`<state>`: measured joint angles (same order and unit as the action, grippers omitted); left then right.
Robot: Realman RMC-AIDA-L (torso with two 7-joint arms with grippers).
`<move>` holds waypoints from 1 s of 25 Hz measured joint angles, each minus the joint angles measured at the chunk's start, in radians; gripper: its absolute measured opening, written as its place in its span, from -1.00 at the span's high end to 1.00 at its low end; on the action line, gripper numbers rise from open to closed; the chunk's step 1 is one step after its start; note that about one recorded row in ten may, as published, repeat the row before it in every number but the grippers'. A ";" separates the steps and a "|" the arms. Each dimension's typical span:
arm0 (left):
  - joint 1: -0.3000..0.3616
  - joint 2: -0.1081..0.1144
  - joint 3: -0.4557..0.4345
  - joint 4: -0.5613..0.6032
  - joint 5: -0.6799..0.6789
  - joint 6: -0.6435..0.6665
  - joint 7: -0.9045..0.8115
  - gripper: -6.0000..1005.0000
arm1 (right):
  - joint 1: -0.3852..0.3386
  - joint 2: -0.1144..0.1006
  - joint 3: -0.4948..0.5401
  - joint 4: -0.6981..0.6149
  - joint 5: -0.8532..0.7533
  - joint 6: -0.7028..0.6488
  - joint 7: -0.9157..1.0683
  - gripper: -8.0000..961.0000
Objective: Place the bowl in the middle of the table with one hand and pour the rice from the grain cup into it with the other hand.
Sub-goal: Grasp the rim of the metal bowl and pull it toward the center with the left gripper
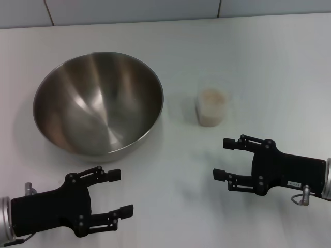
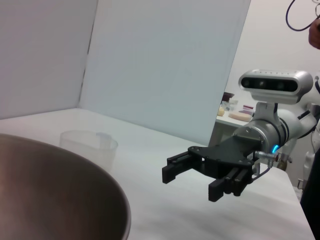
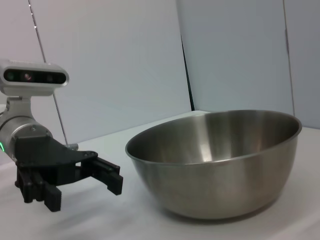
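The steel bowl (image 1: 98, 103) stands upright and empty on the left half of the white table (image 1: 269, 62). The clear grain cup (image 1: 211, 109) stands upright to its right, with pale rice (image 1: 211, 97) inside. My left gripper (image 1: 121, 192) is open and empty near the front edge, just in front of the bowl. My right gripper (image 1: 222, 158) is open and empty, a short way in front of the cup. The left wrist view shows the bowl's rim (image 2: 75, 165), the cup (image 2: 90, 150) and the right gripper (image 2: 192, 180). The right wrist view shows the bowl (image 3: 215, 165) and the left gripper (image 3: 82, 190).
A pale wall (image 1: 155, 8) runs along the table's far edge. White panels (image 2: 160, 65) stand behind the table. A shelf with small items (image 2: 235, 112) shows off to the side, beyond the right arm.
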<state>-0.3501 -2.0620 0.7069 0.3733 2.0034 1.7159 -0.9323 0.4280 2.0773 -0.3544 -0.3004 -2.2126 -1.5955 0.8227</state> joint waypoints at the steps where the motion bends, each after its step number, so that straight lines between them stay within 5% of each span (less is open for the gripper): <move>1: 0.002 0.001 -0.001 0.001 -0.003 0.006 -0.002 -0.65 | -0.001 0.000 0.000 0.000 -0.002 0.000 0.000 -0.66; 25: 0.002 0.002 -0.001 0.003 0.000 0.009 -0.002 -0.65 | 0.007 0.000 0.000 0.001 -0.006 0.011 -0.001 -0.66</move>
<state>-0.3481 -2.0601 0.7057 0.3759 2.0031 1.7252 -0.9342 0.4353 2.0770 -0.3544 -0.2996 -2.2188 -1.5845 0.8221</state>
